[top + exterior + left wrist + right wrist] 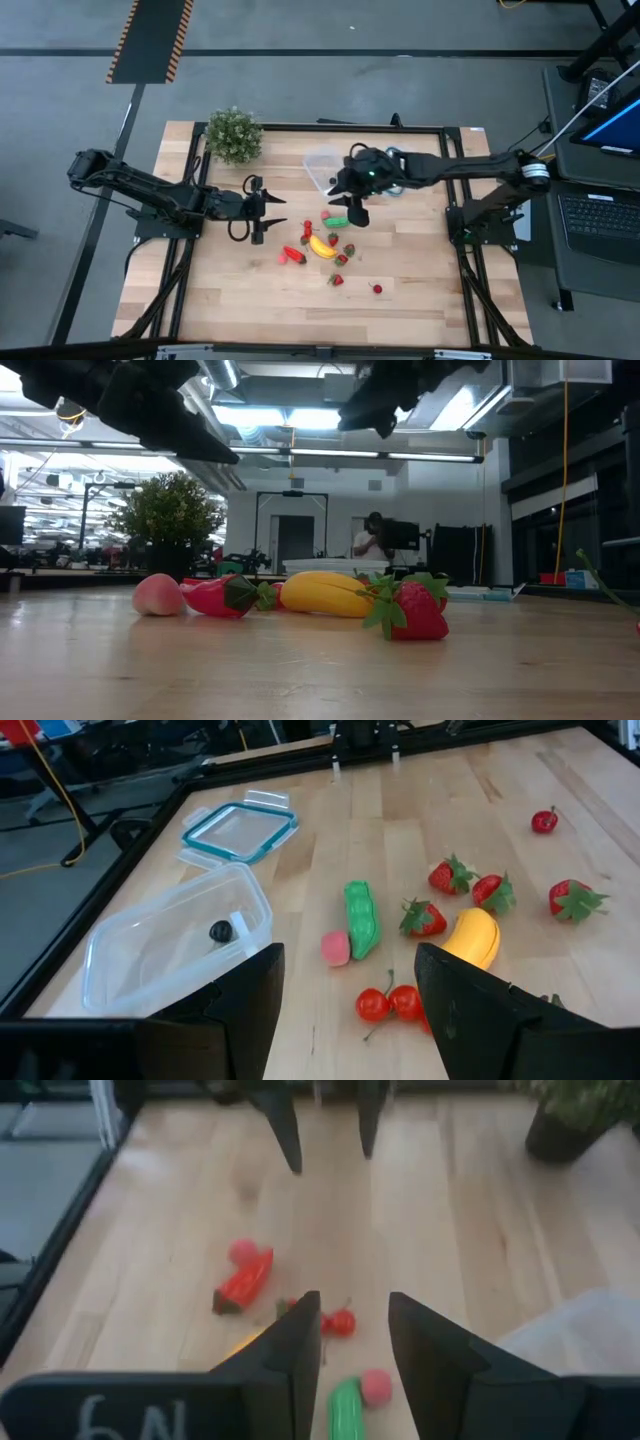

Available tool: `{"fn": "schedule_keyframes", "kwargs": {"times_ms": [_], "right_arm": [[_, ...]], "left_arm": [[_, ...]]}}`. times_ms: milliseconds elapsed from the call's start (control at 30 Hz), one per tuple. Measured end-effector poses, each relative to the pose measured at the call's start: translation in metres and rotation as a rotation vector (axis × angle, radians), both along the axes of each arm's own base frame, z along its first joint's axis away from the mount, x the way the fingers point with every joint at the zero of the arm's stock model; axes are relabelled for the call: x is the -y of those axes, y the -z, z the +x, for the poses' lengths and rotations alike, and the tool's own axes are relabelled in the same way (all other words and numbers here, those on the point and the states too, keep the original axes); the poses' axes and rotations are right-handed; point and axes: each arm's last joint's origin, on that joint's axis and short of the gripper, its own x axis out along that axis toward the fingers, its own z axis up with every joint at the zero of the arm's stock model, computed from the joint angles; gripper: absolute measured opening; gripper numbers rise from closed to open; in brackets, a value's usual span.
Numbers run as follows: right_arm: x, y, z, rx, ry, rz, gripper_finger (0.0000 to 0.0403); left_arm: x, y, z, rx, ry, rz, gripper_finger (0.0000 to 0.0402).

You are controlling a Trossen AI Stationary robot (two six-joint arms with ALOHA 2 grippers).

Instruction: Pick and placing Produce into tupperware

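Green plant [234, 133] at table corner (clear of produce) | left tool [277, 212] apart | right tool [357, 216] apart, empty

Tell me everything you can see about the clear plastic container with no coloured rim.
The clear container is colourless, see-through plastic, roughly square with rounded corners and a flared rim. It sits upright and open on the wooden table, no lid on it. Inside lies one small dark round piece; otherwise it looks empty. The blue-rimmed lid lies beside it, apart. In the high view the container sits beside the right gripper, and no gripper touches it.
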Motion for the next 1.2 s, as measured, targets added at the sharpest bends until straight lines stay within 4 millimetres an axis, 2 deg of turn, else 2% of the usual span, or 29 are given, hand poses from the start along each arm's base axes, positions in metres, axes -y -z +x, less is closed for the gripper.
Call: {"fn": "schedule_keyframes", "kwargs": {"times_ms": [200,433,700,900,1200], "right_arm": [[-0.008,0.032,-0.033,0.109,-0.005,0.019,0.0122],[-0.021,0.047,-0.077,0.231,-0.021,0.074,0.0122],[-0.039,0.062,-0.113,0.383,-0.104,0.100,0.0122],[-0.047,0.079,-0.123,0.415,-0.144,0.110,0.0122],[-0.051,0.081,-0.122,0.389,-0.140,0.166,0.0122]], "left_arm": [[0.000,-0.001,0.000,0.009,0.005,-0.010,0.0220],[0.001,-0.002,0.000,0.020,0.018,-0.047,0.0220],[0.002,-0.006,0.002,0.068,0.027,-0.081,0.0220],[0.003,-0.006,0.002,0.080,0.033,-0.155,0.0220],[0.002,-0.005,0.002,0.062,0.045,-0.113,0.0220]]}}
